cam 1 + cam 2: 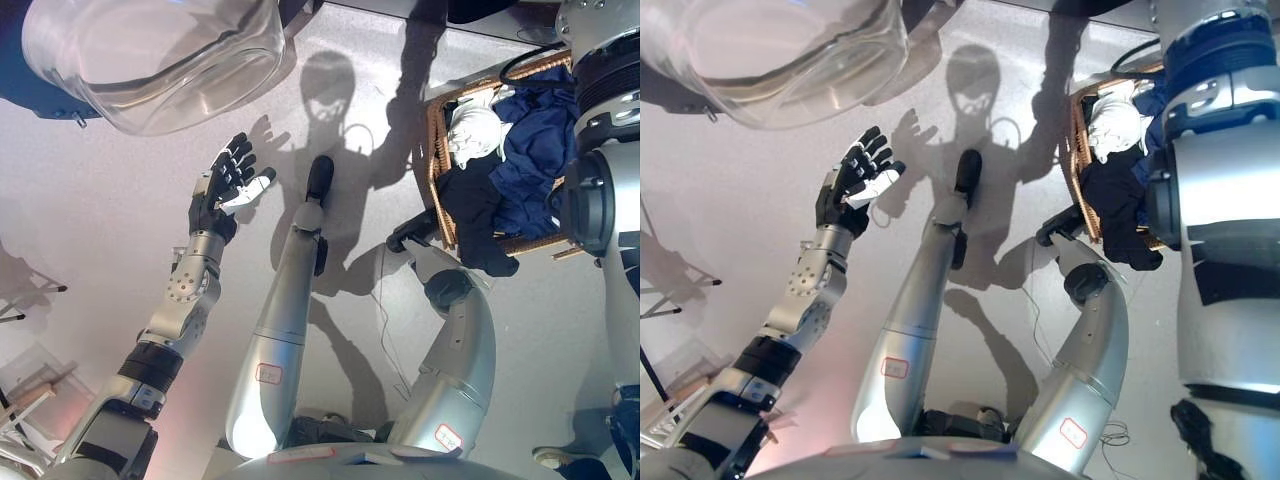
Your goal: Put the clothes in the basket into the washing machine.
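Observation:
A wicker basket (436,140) stands on the grey floor at the right. It holds a white cloth (475,135), a navy cloth (535,140) and a black cloth (475,215) that hangs over its near rim. The washing machine's round glass door (160,60) fills the upper left. My left hand (228,185) is raised below the door, open and empty, well left of the basket. My right arm (1225,200) crosses the right edge and hides the basket's right side. Its hand does not show.
A light metal frame (25,395) stands at the lower left edge. Bare grey floor (90,220) lies between the door and the basket.

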Motion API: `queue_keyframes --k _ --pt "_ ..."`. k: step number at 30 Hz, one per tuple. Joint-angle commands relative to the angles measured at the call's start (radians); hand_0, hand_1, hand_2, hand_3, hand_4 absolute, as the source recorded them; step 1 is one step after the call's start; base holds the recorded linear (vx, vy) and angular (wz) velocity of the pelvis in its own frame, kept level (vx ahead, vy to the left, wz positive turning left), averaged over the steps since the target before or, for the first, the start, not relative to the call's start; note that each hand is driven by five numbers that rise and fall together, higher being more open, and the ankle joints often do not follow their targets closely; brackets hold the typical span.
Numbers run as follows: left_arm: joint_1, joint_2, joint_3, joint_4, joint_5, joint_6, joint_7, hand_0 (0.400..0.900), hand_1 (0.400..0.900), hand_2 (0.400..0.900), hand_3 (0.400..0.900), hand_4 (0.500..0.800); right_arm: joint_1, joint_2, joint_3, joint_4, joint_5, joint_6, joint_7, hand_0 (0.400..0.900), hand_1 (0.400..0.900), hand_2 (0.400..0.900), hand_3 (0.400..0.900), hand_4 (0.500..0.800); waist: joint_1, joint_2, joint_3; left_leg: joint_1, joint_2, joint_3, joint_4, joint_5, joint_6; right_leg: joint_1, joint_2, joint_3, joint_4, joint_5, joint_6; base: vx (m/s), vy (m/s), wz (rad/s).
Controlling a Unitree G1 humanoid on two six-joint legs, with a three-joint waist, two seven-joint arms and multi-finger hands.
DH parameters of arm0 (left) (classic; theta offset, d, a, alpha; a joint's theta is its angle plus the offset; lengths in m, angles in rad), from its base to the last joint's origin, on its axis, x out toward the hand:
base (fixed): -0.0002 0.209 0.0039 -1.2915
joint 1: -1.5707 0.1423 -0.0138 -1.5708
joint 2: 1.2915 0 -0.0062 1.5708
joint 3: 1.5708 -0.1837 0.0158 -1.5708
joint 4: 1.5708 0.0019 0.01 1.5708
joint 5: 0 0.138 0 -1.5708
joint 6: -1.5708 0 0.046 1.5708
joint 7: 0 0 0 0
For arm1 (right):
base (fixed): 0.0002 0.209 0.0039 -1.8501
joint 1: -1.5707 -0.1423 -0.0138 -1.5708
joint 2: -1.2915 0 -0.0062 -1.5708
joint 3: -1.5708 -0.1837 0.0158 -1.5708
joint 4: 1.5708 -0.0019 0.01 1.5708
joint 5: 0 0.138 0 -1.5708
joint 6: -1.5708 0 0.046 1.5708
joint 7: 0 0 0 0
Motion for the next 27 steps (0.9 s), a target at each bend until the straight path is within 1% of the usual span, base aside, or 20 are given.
queue_keyframes --k 1,2,3,5,6,8,11,16,20,22,23,25,27 --pt "0.103 0.009 -0.04 -0.007 -0.01 -0.085 -0.01 0.9 0.9 0.9 0.9 0.8 0.055 0.004 0.09 -0.087 -0.039 -0.115 0.024 0.4 0.4 0.4 0.4 0.5 -0.036 0.063 -0.217 -0.047 -0.026 0.034 0.096 -0.123 0.022 -0.122 0.013 0.061 0.052 -0.006 0.256 0.0 0.0 0.0" --pt "0.102 0.007 -0.042 -0.007 -0.01 -0.084 -0.012 0.9 0.9 0.9 0.9 0.8 0.058 0.01 0.087 -0.059 -0.054 -0.1 0.022 0.4 0.4 0.4 0.4 0.5 -0.036 0.064 -0.216 -0.049 -0.026 0.035 0.095 -0.123 0.022 -0.122 0.012 0.06 0.052 -0.006 0.256 0.0 0.0 0.0" --pt "0.103 0.006 -0.044 -0.004 -0.012 -0.083 -0.013 0.9 0.9 0.9 0.9 0.8 0.058 0.018 0.086 -0.028 -0.065 -0.083 0.024 0.9 0.9 0.9 0.9 0.8 -0.036 0.065 -0.215 -0.05 -0.026 0.035 0.095 -0.123 0.022 -0.124 0.012 0.06 0.052 -0.005 0.255 0.0 0.0 0.0" --pt "0.103 0.005 -0.042 -0.001 -0.016 -0.081 -0.011 0.9 0.9 0.9 0.9 0.8 0.05 0.023 0.103 0.057 -0.129 -0.036 0.012 0.9 0.9 0.9 0.9 0.8 -0.037 0.066 -0.212 -0.054 -0.027 0.037 0.096 -0.123 0.022 -0.126 0.011 0.062 0.052 -0.005 0.253 -0.01 0.011 -0.03" --pt "0.104 0.009 -0.038 0.002 -0.018 -0.079 -0.001 0.9 0.9 0.9 0.9 0.8 0.041 0.03 0.121 0.136 -0.207 0.011 -0.012 0.9 0.9 0.9 0.9 0.8 -0.037 0.066 -0.21 -0.057 -0.028 0.041 0.096 -0.123 0.023 -0.128 0.013 0.063 0.053 -0.005 0.251 -0.02 0.02 -0.05" --pt "0.102 0.003 -0.038 -0.005 -0.014 -0.076 0.006 0.9 0.9 0.9 0.9 0.8 0.031 0.048 0.11 0.146 -0.203 0.017 -0.019 0.9 0.9 0.9 0.9 0.8 -0.038 0.069 -0.207 -0.059 -0.03 0.042 0.099 -0.125 0.025 -0.129 0.014 0.064 0.054 -0.002 0.249 -0.01 0.013 -0.03" --pt "0.107 0.007 -0.032 -0.01 -0.006 -0.073 0.011 0.9 0.9 0.9 0.9 0.8 0.022 0.052 0.115 0.161 -0.217 0.03 -0.017 0.9 0.9 0.9 0.9 0.8 -0.039 0.07 -0.209 -0.06 -0.031 0.043 0.102 -0.125 0.025 -0.131 0.017 0.065 0.053 0.0 0.249 0.0 0.0 0.0" --pt "0.109 0.008 -0.026 -0.013 0.002 -0.073 0.019 0.9 0.9 0.9 0.9 0.8 0.026 0.057 0.112 0.146 -0.187 0.028 -0.011 0.9 0.9 0.9 0.9 0.8 -0.05 0.07 -0.21 -0.056 -0.032 0.046 0.108 -0.128 0.026 -0.129 0.019 0.069 0.053 0.004 0.248 0.0 0.009 -0.03" --pt "0.108 0.01 -0.018 -0.012 0.001 -0.074 0.032 0.9 0.9 0.9 0.9 0.8 0.055 0.083 0.115 0.044 -0.129 -0.011 -0.007 0.9 0.9 0.9 0.9 0.8 -0.07 0.063 -0.202 -0.039 -0.027 0.055 0.101 -0.127 0.026 -0.112 0.03 0.068 0.04 0.016 0.248 -0.02 0.035 -0.12" --pt "0.116 0.009 -0.003 -0.016 -0.002 -0.076 0.04 0.9 0.9 0.9 0.9 0.8 0.08 0.096 0.121 -0.053 -0.131 -0.037 -0.016 0.9 0.9 0.9 0.9 0.8 -0.083 0.06 -0.198 -0.028 -0.024 0.058 0.091 -0.124 0.026 -0.105 0.038 0.069 0.034 0.021 0.248 -0.02 0.071 -0.23" --pt "0.122 0.003 0.003 -0.018 -0.004 -0.077 0.048 0.9 0.9 0.9 0.9 0.8 0.107 0.106 0.104 -0.115 -0.113 -0.058 -0.024 0.9 0.9 0.9 0.9 0.8 -0.094 0.058 -0.194 -0.023 -0.023 0.06 0.089 -0.124 0.026 -0.1 0.042 0.068 0.027 0.025 0.247 -0.02 0.081 -0.27" --pt "0.127 0.001 0.016 -0.012 -0.005 -0.073 0.061 0.9 0.9 0.9 0.9 0.8 0.154 0.122 0.101 -0.211 -0.124 -0.068 -0.033 0.9 0.9 0.9 0.9 0.8 -0.109 0.052 -0.189 -0.007 -0.018 0.066 0.072 -0.12 0.026 -0.085 0.05 0.066 0.012 0.034 0.249 -0.03 0.079 -0.27" --pt "0.133 -0.007 0.034 -0.007 -0.006 -0.069 0.074 0.9 0.9 0.9 0.9 0.8 0.224 0.149 0.079 -0.345 -0.134 -0.085 -0.049 0.9 0.9 0.9 0.9 0.8 -0.135 0.046 -0.179 0.014 -0.012 0.075 0.049 -0.113 0.026 -0.058 0.059 0.061 -0.014 0.045 0.25 -0.05 0.082 -0.27"
